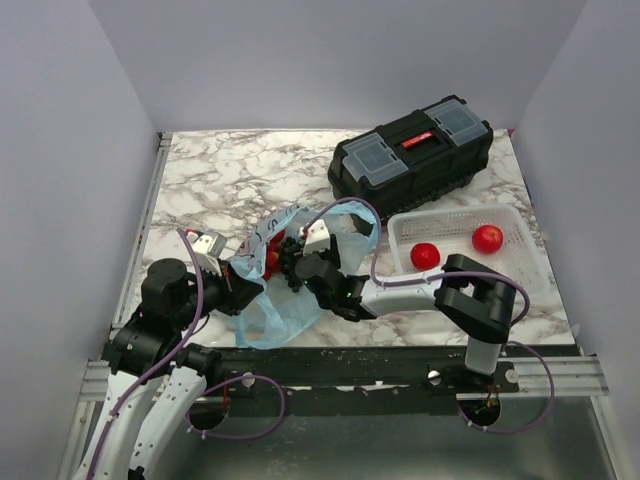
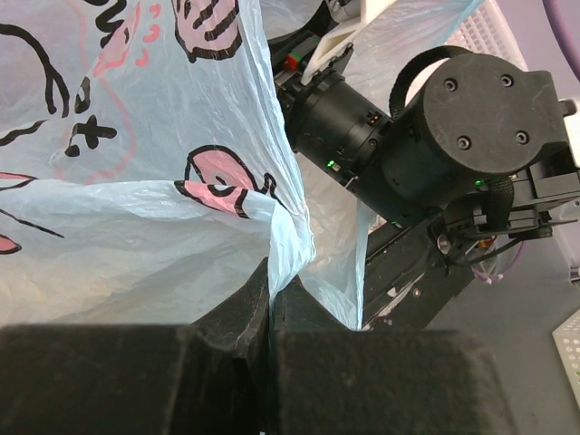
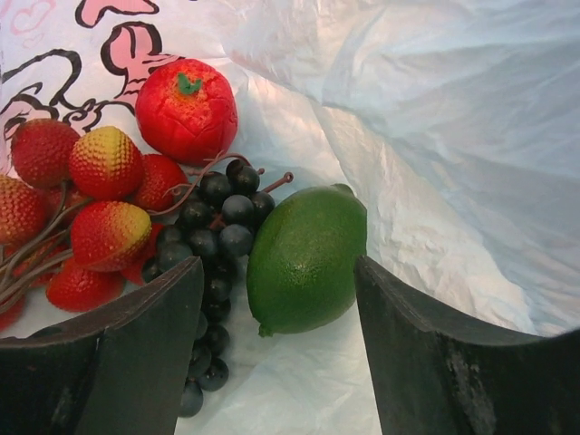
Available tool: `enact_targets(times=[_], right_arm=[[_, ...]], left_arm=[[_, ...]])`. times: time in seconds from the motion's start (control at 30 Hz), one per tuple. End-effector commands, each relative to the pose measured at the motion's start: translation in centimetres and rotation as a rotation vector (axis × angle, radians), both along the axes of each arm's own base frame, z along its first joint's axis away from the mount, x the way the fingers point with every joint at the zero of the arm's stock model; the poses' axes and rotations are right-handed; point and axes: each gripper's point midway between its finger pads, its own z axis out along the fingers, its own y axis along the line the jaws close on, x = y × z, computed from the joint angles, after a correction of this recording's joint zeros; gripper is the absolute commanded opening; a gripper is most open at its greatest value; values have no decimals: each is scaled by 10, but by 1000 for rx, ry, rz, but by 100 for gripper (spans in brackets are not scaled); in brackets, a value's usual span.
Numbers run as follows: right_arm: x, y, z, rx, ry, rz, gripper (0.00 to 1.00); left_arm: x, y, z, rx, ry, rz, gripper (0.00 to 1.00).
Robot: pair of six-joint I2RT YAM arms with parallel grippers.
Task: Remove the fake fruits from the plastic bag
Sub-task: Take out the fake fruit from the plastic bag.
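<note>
Green plastic first: a lime [image 3: 304,258] lies between the right fingers [image 3: 136,362], which stand apart on either side of it and touch nothing we can see. Dark grapes [image 3: 213,236] press against the lime's left side. Beyond them sit a strawberry-like cluster [image 3: 100,208] and a round red fruit [image 3: 186,109], all on the floor of the plastic bag [image 3: 453,136].

The left fingers [image 2: 353,372] are pinched tight on a fold of bag film, holding the mouth up.

We judge this the reach-in for the lime. The next move calls for easing forward, closing on the lime alone, and keeping clear of the grape stems and film.

The right arm lies low across the near worktop [image 1: 230,180], forearm pointing left, wrist inside the bag. The left arm is folded close to its base.

Two red fruits [image 1: 425,255] already sit in the white basket [image 1: 520,250].
</note>
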Motion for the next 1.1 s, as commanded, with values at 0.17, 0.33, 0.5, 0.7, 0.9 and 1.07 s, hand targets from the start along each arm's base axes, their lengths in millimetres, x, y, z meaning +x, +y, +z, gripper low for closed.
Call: enact_targets(times=[0.17,0.33,0.5,0.7,0.9,1.07], right_arm=[[21,-1,-10,-51,-55,-94,78],[26,-5,-22,-87,-46,-98,81],[29,-15,-37,-96,-16,-110,84],[33,-19,-55,-117,12,-104,84],[39,-14,-65,-134,26,-92,83],[40,-9,-69,-136,40,-75,76]], left_arm=[[4,1,-5,9,8,17,0],[5,1,-6,12,16,17,0],[5,1,-7,13,17,14,0],[4,1,-6,11,12,15,0],[4,1,-5,12,10,14,0],[4,1,-5,12,5,14,0]])
